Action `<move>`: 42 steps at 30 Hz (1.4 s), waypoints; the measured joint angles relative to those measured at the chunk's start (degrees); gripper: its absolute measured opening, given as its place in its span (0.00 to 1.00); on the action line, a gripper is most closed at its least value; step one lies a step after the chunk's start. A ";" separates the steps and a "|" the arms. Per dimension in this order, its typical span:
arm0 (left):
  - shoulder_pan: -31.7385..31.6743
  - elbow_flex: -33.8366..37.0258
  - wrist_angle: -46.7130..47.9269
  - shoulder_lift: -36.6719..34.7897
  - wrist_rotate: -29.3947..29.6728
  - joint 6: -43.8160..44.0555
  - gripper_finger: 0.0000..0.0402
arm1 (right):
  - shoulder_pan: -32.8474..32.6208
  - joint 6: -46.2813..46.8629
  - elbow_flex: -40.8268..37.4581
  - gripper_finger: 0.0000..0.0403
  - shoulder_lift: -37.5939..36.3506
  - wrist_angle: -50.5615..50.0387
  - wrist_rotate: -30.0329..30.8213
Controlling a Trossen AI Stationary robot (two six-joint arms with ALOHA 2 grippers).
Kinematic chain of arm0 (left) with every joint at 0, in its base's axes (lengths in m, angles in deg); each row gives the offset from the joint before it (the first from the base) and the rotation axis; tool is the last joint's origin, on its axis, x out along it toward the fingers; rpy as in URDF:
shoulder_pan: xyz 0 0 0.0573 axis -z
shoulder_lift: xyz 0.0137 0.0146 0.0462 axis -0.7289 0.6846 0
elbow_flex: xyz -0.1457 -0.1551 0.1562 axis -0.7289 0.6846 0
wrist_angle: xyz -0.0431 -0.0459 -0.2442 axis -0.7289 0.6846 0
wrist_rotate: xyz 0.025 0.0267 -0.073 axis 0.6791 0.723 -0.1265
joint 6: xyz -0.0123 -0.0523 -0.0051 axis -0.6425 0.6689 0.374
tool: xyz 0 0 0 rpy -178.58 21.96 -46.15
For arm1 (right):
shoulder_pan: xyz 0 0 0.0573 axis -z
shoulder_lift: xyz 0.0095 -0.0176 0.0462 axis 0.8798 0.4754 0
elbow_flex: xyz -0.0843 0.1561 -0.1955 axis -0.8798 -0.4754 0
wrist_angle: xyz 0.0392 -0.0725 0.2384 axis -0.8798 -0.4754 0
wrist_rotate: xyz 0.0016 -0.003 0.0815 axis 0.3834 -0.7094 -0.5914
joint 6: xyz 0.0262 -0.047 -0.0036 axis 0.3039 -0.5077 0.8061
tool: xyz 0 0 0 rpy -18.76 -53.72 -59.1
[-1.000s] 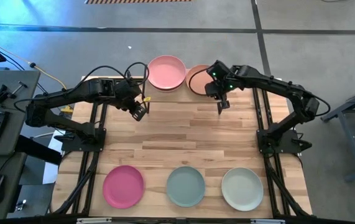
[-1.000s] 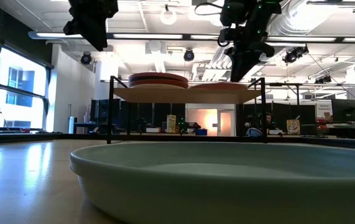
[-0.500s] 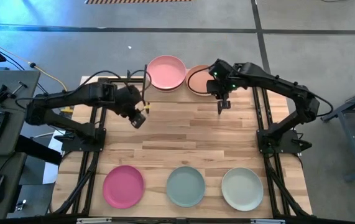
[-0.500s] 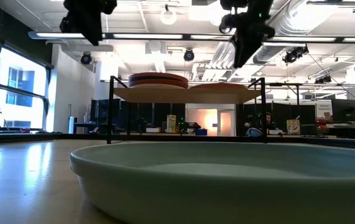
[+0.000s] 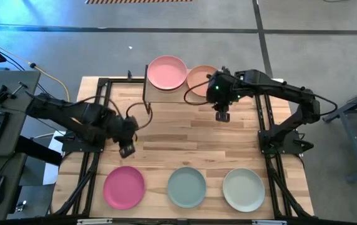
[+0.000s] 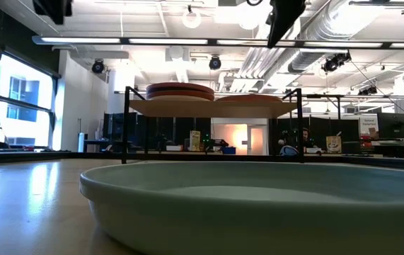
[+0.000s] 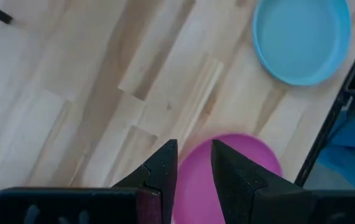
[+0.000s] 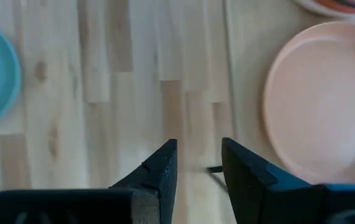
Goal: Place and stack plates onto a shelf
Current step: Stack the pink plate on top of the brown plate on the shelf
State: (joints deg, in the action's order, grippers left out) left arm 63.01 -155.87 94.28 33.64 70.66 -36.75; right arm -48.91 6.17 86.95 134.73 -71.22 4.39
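Wooden planks make up the table (image 5: 184, 144), which stands on a grey concrete floor (image 5: 316, 37); the low view looks into a bright hall with ceiling pipes. Since the earlier frames the left arm has swung away from the shelf (image 5: 165, 94) toward the near edge, its claw (image 5: 126, 150) now over the table just beside the magenta plate (image 5: 124, 186), fingers a narrow gap apart and empty. The right claw (image 5: 221, 115) has drawn back slightly from the shelf, fingers slightly parted, holding nothing. On the shelf sit a pink plate (image 5: 167, 72) and a peach plate (image 5: 201, 79). Three plates lie well apart from the shelf along the near edge: magenta, pale teal plate (image 5: 187, 186), off-white plate (image 5: 244, 189).
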 joint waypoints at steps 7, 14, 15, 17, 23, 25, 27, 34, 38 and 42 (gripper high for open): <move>10.74 0.46 -0.08 0.49 4.28 6.30 0.22 | -6.71 9.93 -0.03 0.26 0.03 -0.60 -0.11; 19.83 11.34 -6.15 0.62 4.56 14.70 0.22 | -13.09 18.04 -0.07 0.26 0.03 -0.60 -0.09; 21.01 12.96 -7.34 0.58 4.29 15.74 0.22 | -13.87 19.06 -0.07 0.26 0.03 -0.59 -0.09; 23.08 16.10 -9.07 0.57 3.14 17.24 0.22 | -15.36 20.99 -0.10 0.26 0.03 -0.58 -0.09; 28.33 24.38 -17.03 0.57 0.64 20.70 0.22 | -19.12 25.45 -0.10 0.26 0.03 -0.56 0.29; 29.51 26.51 -19.28 0.59 0.63 22.19 0.22 | -20.20 26.56 -0.10 0.26 0.04 -0.56 1.15; 30.49 28.39 -21.53 0.57 0.43 23.56 0.22 | -21.12 27.45 -0.10 0.26 0.03 -0.55 1.56; 32.01 33.83 -24.23 0.55 0.25 27.76 0.22 | -23.62 28.76 -0.10 0.26 0.05 -0.48 3.28; 32.11 36.16 -27.47 0.55 -0.78 28.91 0.22 | -24.17 29.21 -0.12 0.26 0.05 0.12 3.36; 32.23 38.64 -33.43 0.55 -0.87 29.23 0.22 | -24.15 30.07 -0.12 0.26 0.05 0.14 3.39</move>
State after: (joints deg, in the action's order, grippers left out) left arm 95.24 -117.23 60.85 34.18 69.79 -7.53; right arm -73.05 36.23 86.84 134.78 -71.08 7.77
